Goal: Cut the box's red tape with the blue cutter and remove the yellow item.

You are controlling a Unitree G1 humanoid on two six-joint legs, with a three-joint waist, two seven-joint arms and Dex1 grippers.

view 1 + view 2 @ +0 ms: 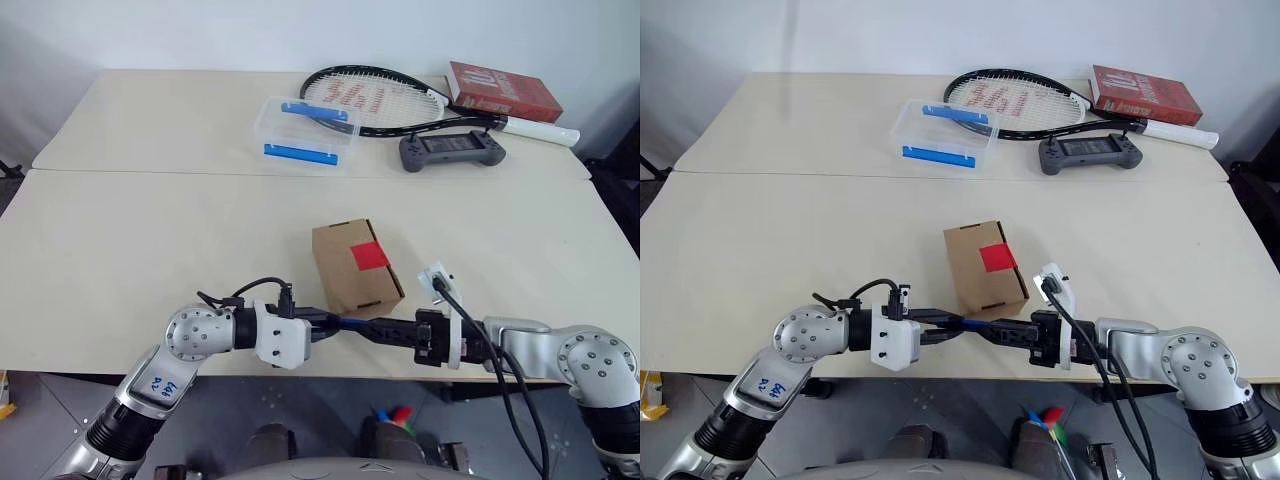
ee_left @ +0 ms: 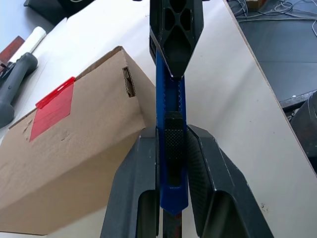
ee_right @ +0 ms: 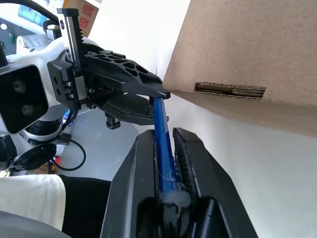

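The left gripper [image 1: 318,325] and right gripper [image 1: 385,330] each had fingers clamped on the slim blue cutter [image 1: 352,324], at six o'clock of the red-taped [image 1: 369,255] brown cardboard box [image 1: 354,267] on the cream tabletop [image 1: 150,250].

A cream table [image 1: 150,230] carried the box [image 1: 352,268] near its front edge. Along the back edge lay a clear case [image 1: 305,131], a tennis racket [image 1: 385,100], a grey controller [image 1: 451,151] and a red book [image 1: 503,91].

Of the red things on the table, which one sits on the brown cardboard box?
The small red square tape, stuck on the brown cardboard box near the claws. The other, a red hardcover book, lies at the far edge beside the racket.
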